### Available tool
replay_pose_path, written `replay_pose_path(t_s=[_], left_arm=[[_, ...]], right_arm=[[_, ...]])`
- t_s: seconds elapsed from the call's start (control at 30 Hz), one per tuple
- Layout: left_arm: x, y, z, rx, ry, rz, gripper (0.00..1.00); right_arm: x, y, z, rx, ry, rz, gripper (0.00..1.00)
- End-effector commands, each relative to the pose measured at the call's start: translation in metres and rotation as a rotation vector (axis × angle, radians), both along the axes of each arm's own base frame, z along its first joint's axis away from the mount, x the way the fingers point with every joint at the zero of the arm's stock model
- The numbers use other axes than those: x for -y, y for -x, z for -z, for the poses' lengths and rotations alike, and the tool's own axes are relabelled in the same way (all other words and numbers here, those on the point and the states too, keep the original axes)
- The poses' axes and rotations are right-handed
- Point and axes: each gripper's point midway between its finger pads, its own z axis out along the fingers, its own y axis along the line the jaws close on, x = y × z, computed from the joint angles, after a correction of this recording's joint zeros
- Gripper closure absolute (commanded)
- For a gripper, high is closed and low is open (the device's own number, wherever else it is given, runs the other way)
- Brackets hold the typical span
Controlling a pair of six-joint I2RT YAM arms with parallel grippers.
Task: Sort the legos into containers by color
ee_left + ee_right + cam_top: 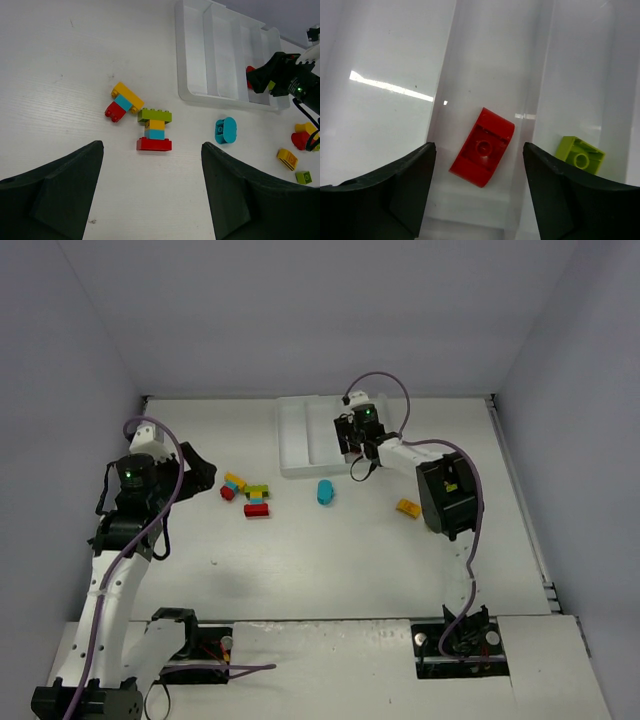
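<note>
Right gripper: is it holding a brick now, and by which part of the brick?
Nothing is held. The right gripper is open over the tray, and the red brick lies loose in a compartment below, touched by neither finger.

We can read no text, number or brand in any view; the small yellow patch in the right arm's black housing [445, 505] is just brick showing through a gap.

Top view's no help: the right pincer [352, 448] sits over the white tray [300, 440], hiding the compartments under it. From the left wrist, just a sliver of a red brick [249, 71] peeks out left of that pincer.
</note>
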Motion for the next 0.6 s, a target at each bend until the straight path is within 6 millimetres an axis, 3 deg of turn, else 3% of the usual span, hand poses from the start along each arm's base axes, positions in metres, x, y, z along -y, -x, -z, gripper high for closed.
replay_pose_path(t_s=[0.0, 0.07, 0.1, 0.17, 0.2, 0.27, 0.33, 0.47, 0.57], left_arm=[[0.001, -0.010, -0.027, 0.091, 0.016, 0.001, 0.27], [0.001, -0.009, -0.027, 0.091, 0.016, 0.001, 0.27], [0.001, -0.009, -0.027, 0.091, 0.016, 0.000, 0.27], [0.001, -0.009, -0.028, 0.094, 0.014, 0.000, 0.27], [0.000, -0.009, -0.028, 0.094, 0.014, -0.001, 0.27], [0.000, -0.009, -0.029, 0.096, 0.014, -0.001, 0.27], [0.001, -0.008, -0.029, 0.097, 0.015, 0.001, 0.27], [0.001, -0.009, -0.027, 0.090, 0.014, 0.000, 0.27], [0.001, -0.009, -0.027, 0.087, 0.014, -0.001, 0.27]], right_arm=[[0.001, -0.010, -0.109, 0.197, -0.093, 0.014, 0.31], [0.004, 0.003, -0.113, 0.190, -0.102, 0.018, 0.27], [0.000, 0.013, -0.134, 0.212, -0.141, 0.018, 0.27], [-0.002, 0.034, -0.128, 0.178, -0.161, 0.015, 0.27], [-0.012, 0.048, -0.142, 0.187, -0.200, 0.009, 0.26], [-0.016, 0.071, -0.127, 0.141, -0.201, 0.021, 0.22], [-0.023, 0.091, -0.125, 0.112, -0.227, 0.065, 0.13], [-0.040, 0.129, -0.104, 0.016, -0.341, 0.128, 0.10], [-0.054, 0.146, -0.090, -0.019, -0.373, 0.172, 0.09]])
